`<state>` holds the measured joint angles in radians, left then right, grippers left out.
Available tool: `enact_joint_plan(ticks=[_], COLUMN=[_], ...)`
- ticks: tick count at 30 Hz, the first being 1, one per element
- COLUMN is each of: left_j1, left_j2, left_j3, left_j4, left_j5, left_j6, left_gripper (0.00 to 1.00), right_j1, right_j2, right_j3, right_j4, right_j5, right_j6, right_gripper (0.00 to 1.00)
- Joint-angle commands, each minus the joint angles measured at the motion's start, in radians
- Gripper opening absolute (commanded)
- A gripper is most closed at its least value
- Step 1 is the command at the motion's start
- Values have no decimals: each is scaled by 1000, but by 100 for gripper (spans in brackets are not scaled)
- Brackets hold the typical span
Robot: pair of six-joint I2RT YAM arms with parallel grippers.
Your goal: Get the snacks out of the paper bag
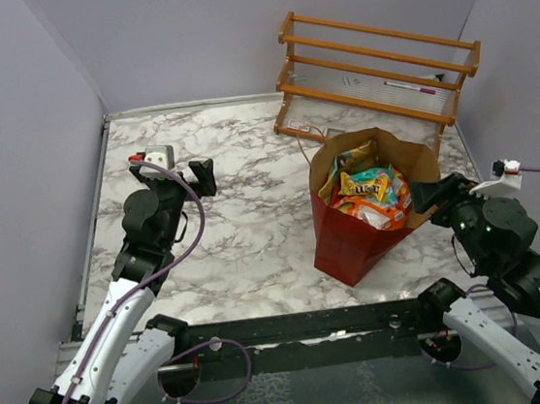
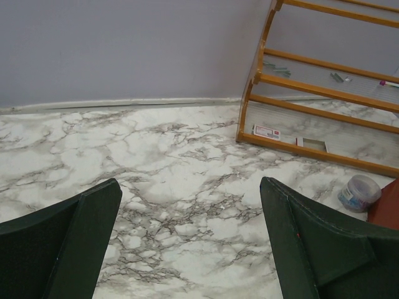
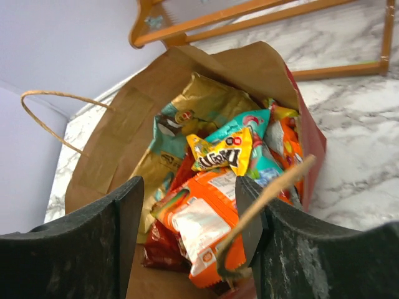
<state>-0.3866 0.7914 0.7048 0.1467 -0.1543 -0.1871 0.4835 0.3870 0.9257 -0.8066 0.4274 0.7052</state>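
The red paper bag [image 1: 353, 241] stands open on the marble table, right of centre, its brown inside [image 3: 118, 131] showing. Snack packets fill it: an orange packet [image 3: 209, 230], a yellow packet [image 3: 221, 152], a teal packet [image 3: 243, 124], a red packet [image 3: 159, 249] and a tan-and-blue pouch [image 3: 181, 118]. They also show in the top view [image 1: 372, 195]. My right gripper [image 3: 190, 205] is open at the bag's right rim, jaws over the orange packet, holding nothing. A string handle [image 3: 274, 193] crosses its right finger. My left gripper [image 1: 201, 176] is open and empty at the far left, away from the bag.
An orange wooden rack [image 1: 377, 68] stands at the back right, behind the bag; it also shows in the left wrist view [image 2: 312, 81]. A small clear plastic cup [image 2: 358, 193] sits in front of the rack. Grey walls close in the table on three sides.
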Motion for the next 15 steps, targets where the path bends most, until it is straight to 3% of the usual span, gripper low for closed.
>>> enact_joint_plan(ticks=[1, 15], left_j1=[-5, -12], left_j2=[1, 2], left_j3=[20, 27], left_j4=[17, 15], left_j5=[-13, 7], left_j6=[3, -9], left_gripper=[97, 97], right_j1=[4, 4], right_j2=[-20, 76], right_j3=[-77, -2], right_j4=[283, 386], right_j5=[-15, 21], right_j6=[-9, -204], right_gripper=[59, 22])
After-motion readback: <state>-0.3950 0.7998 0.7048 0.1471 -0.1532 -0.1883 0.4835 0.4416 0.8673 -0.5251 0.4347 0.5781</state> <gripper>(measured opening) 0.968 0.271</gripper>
